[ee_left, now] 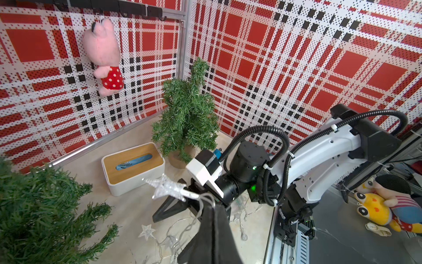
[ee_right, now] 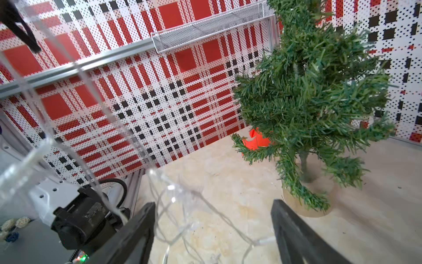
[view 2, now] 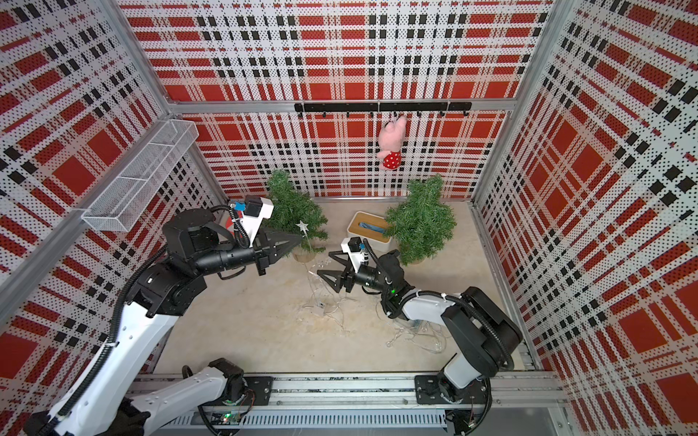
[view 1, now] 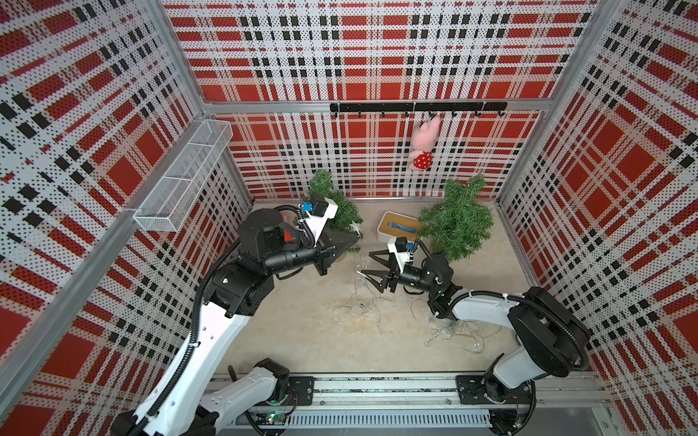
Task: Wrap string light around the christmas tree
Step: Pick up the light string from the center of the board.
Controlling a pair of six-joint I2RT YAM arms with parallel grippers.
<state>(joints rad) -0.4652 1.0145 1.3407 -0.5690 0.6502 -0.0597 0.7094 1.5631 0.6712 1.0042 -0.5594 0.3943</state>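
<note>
Left gripper (view 2: 298,238) clamped on string light (view 2: 312,277), star bulb (view 2: 302,226) sticking out past its tip. Right gripper (view 2: 325,263) jaws wide apart, gripping nothing, loose strands hanging between them. Tree (view 2: 292,211) just beyond left gripper tip, upright, trunk axis vertical; left arm nearer. String drops from left tip to floor (view 2: 264,332) in front of right gripper, long axis near vertical. Judged next: carry held end round tree
</note>
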